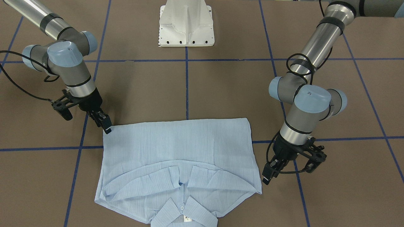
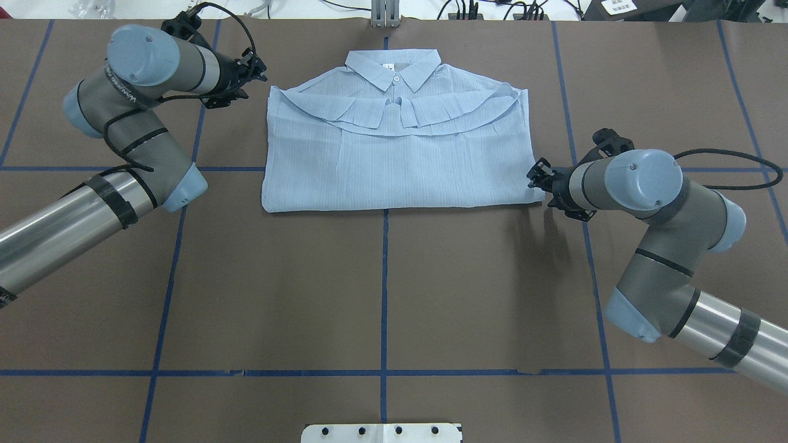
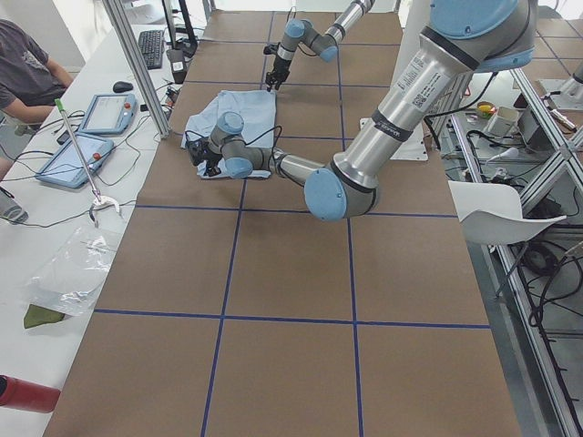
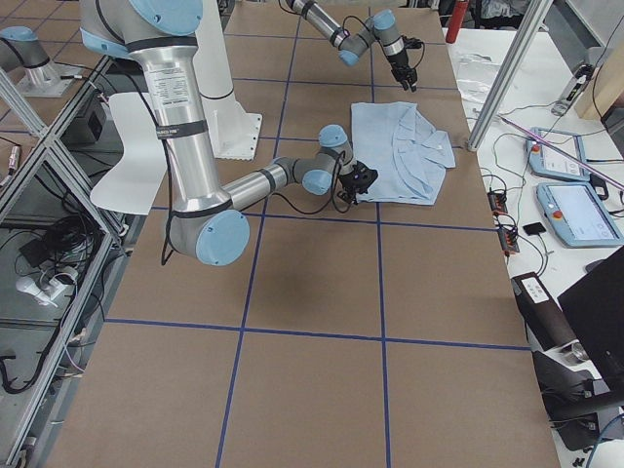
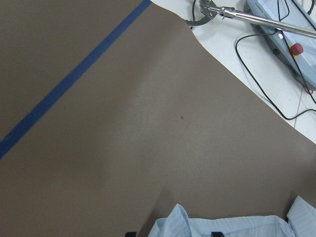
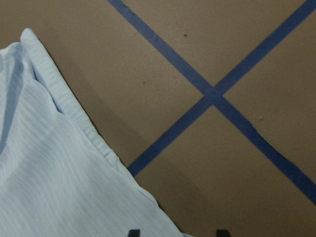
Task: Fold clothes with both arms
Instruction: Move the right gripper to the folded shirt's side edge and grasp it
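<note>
The shirt (image 2: pixel 394 154) lies folded into a flat block on the far half of the table (image 2: pixel 381 295). It is front up, with its sleeves folded in over the chest. Its collar (image 2: pixel 394 64) points away from the robot, and its long side runs across the table from left to right. The left gripper (image 1: pixel 266 178) sits just beside the shoulder corner on the collar side, jaws spread. The right gripper (image 1: pixel 107 127) is at the opposite near corner on the folded edge, jaws also spread.
</note>
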Robot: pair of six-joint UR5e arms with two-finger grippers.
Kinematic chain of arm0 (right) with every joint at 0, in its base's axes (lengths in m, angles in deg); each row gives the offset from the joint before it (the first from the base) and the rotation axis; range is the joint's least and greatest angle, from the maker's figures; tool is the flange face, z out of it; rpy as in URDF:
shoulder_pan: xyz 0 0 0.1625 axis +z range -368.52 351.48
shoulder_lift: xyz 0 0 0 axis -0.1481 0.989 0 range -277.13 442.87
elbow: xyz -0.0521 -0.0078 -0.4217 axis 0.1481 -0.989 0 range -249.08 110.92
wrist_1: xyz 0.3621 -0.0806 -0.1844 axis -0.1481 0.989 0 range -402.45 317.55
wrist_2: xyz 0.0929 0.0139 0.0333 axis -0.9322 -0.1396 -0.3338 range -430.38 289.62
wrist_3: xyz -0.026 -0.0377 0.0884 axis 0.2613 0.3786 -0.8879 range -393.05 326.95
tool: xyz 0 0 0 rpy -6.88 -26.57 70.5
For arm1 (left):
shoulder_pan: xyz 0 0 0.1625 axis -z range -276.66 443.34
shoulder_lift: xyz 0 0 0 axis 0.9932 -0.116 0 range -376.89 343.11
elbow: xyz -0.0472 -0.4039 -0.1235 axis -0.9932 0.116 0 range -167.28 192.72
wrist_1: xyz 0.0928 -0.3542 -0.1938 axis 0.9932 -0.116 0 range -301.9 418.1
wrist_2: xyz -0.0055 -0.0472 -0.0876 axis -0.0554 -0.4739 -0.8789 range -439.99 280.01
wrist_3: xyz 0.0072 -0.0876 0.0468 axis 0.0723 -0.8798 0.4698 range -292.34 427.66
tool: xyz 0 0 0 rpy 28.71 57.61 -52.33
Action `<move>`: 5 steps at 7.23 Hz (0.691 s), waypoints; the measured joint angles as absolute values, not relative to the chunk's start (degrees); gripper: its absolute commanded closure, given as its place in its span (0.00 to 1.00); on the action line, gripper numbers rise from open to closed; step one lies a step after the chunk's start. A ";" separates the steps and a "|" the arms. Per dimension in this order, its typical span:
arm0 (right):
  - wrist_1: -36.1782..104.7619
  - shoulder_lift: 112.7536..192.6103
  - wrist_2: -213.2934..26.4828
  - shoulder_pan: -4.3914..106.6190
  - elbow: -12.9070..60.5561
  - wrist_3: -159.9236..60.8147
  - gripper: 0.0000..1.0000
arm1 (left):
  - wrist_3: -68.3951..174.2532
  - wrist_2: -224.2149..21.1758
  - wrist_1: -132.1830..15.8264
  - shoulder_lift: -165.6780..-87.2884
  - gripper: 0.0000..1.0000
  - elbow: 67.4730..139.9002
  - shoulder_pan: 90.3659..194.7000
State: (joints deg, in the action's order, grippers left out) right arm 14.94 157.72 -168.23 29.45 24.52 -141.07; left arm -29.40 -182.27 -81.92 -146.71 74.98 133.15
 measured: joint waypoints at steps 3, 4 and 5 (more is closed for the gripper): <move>15.01 157.49 -168.21 29.31 24.37 -142.60 1.00 | -29.24 -182.21 -81.91 -145.17 0.41 76.96 133.17; 15.07 157.26 -168.21 29.29 24.35 -143.22 1.00 | -29.11 -182.20 -81.91 -144.36 0.41 78.05 133.17; 15.14 157.06 -168.20 29.29 24.35 -143.48 1.00 | -29.05 -182.20 -81.91 -143.99 0.41 78.52 133.17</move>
State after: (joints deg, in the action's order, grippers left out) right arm 15.14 157.06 -168.20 29.29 24.35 -143.48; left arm -29.05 -182.20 -81.91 -143.99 78.52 133.17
